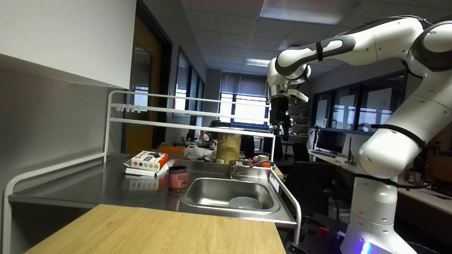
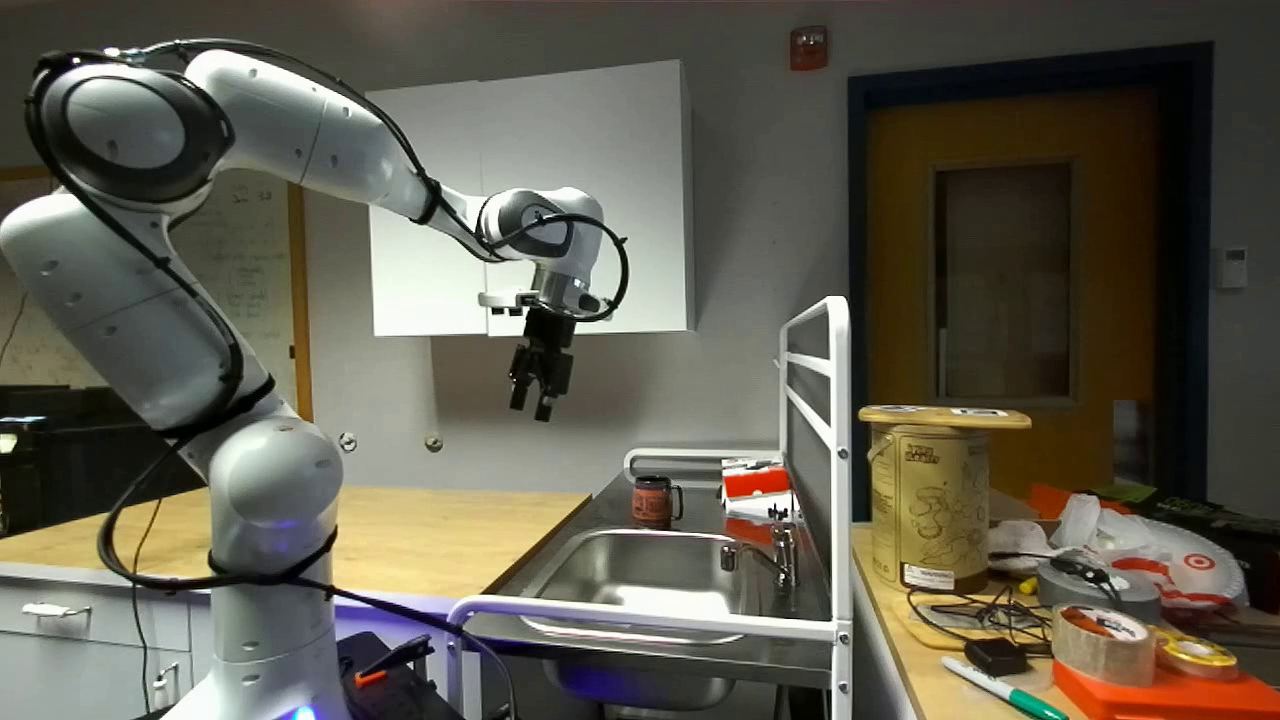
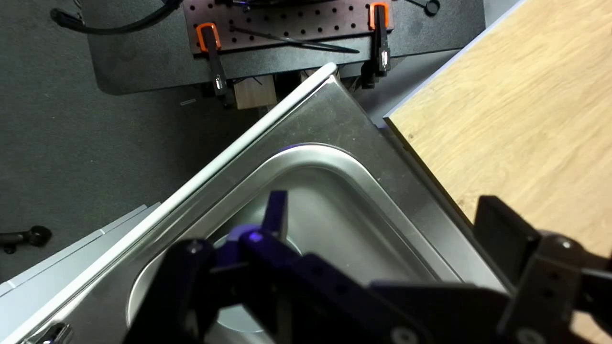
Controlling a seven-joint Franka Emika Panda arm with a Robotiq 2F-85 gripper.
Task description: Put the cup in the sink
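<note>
The cup [image 1: 178, 180] is a dark mug with an orange-red band. It stands upright on the steel counter beside the sink; its handle shows in an exterior view [image 2: 653, 503]. The steel sink [image 1: 219, 190] is also in an exterior view [image 2: 630, 570] and in the wrist view [image 3: 344, 220]. A pale round plate [image 1: 245, 203] lies in the sink. My gripper [image 1: 279, 129] is high above the counter, apart from the cup, and points down [image 2: 531, 402]. In the wrist view its fingers [image 3: 389, 217] are wide apart with nothing between them. The cup is out of the wrist view.
A faucet [image 2: 785, 560] stands at the sink's edge. A white rail rack [image 1: 197, 127] rises along the counter. An opened box [image 1: 148, 161] lies near the cup. A wooden countertop [image 1: 169, 229] adjoins the steel. A large tan canister [image 2: 925, 500] stands beyond the rack.
</note>
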